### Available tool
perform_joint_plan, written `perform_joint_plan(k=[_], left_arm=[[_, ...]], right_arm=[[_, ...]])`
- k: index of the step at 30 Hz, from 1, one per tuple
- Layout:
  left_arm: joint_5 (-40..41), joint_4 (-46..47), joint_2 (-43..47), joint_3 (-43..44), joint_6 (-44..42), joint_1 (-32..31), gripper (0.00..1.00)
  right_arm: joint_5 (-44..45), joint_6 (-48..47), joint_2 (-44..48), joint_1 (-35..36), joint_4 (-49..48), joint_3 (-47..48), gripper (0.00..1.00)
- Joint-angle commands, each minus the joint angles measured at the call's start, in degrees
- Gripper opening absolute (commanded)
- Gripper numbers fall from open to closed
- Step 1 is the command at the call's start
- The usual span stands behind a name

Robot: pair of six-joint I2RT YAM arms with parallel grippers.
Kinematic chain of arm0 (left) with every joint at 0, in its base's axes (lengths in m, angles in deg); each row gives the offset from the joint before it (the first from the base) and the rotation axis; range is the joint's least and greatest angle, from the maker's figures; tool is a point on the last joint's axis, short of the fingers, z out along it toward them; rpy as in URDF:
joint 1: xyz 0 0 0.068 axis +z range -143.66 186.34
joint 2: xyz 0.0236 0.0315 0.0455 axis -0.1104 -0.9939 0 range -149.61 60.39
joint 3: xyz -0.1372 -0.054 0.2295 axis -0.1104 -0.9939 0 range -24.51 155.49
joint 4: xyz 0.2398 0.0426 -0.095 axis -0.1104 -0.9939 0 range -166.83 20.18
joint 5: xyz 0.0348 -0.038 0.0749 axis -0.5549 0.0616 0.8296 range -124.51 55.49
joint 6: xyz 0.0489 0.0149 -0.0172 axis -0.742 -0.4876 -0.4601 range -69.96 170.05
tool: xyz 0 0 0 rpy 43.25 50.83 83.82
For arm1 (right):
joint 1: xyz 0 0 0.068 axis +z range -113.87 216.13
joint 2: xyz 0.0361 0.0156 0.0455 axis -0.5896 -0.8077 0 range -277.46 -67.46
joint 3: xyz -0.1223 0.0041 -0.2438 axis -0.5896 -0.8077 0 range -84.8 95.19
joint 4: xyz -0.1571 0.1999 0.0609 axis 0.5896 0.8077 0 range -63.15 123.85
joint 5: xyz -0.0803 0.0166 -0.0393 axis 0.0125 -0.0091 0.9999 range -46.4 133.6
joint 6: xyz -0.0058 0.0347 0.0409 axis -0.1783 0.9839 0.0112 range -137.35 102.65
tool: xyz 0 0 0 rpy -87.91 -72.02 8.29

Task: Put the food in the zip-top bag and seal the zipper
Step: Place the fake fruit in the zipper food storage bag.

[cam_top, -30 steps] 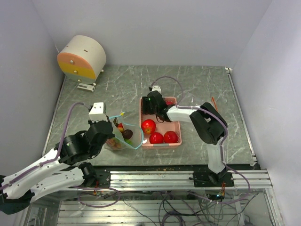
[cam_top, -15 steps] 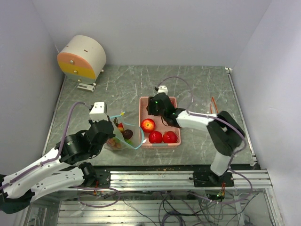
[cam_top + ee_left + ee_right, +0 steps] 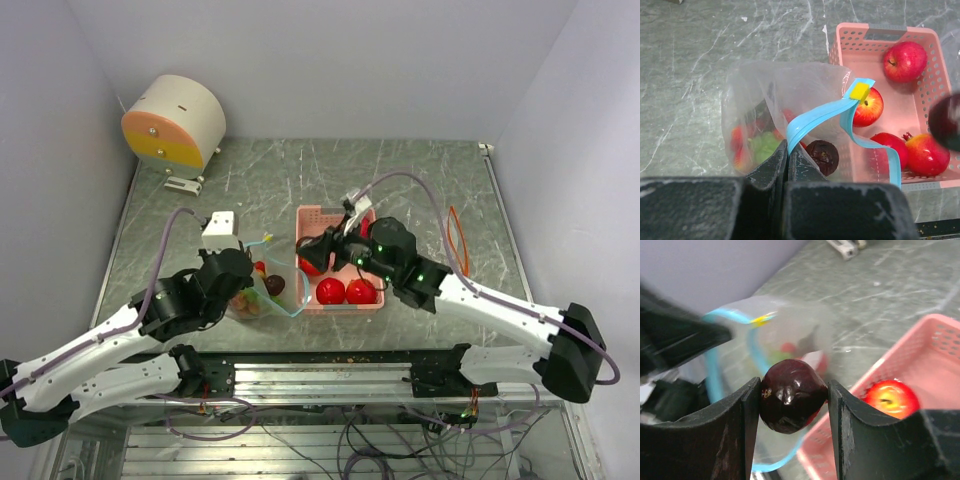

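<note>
A dark red, glossy toy fruit [image 3: 793, 402] sits pinched between the two fingers [image 3: 746, 426] of the right gripper [image 3: 793, 394], which press on it from both sides. It is off the table. In the top view it hangs over the left edge of the pink tray [image 3: 368, 214], just beside the mouth of the zip-top bag [image 3: 790, 85].

The bag stands open on the table to the left of the tray and touches it. Its blue zipper strip [image 3: 815, 117] curls up and over, with the yellow slider [image 3: 859, 92] at the top of the curve. Inside, through the clear plastic, lie a dark brown round piece [image 3: 822, 156], something green [image 3: 762, 147] and some small red pieces [image 3: 737, 141] (too blurred by the plastic to name more closely).

The left gripper [image 3: 788, 159] has its fingers pressed together on the near rim of the bag, clamping the plastic and the end of the zipper strip and holding the mouth up.

Four red fruits remain in the tray. One red apple [image 3: 905, 61] is at the far end and another [image 3: 867, 107] is next to the slider. Two more are at the near end, one of them [image 3: 927, 155] with a small crown like a pomegranate.

The grey marbled table [image 3: 420, 180] also carries a white drum with an orange and yellow face [image 3: 175, 120] at the far left corner. An orange cord loop [image 3: 455, 235] lies to the right of the tray.
</note>
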Motion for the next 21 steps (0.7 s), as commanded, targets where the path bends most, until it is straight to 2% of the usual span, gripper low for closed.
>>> perform_joint_plan(k=[1,7,13,16,19,21], left_arm=[[-2.23,4.53,-2.60,2.78,-1.53,0.22,0.07],[-4.14,6.08,-5.08,3.66,-1.77,0.20,0.07],[-4.52,4.76,-4.33,4.43,-1.28,0.24,0.07],[-4.15,4.83,-3.28,3.70,-1.43,0.24,0.07],[-3.73,4.47,-2.90,3.60,-1.38,0.21,0.07],[-3.68,4.24,-2.97,3.60,-1.36,0.27,0.07]], right_arm=[[-1.62,-1.83,4.21,8.64,2.31,0.08,0.36],[-4.69,-0.03,0.87,11.59,-0.22,0.39,0.36],[1.98,-0.04,-5.00,12.40,-1.33,0.34,0.36],[1.56,-0.63,-8.55,12.43,-1.60,2.01,0.38],[2.05,-0.31,-11.73,12.73,-1.72,3.28,0.43],[5.80,0.23,-12.97,12.79,-0.83,3.87,0.49]])
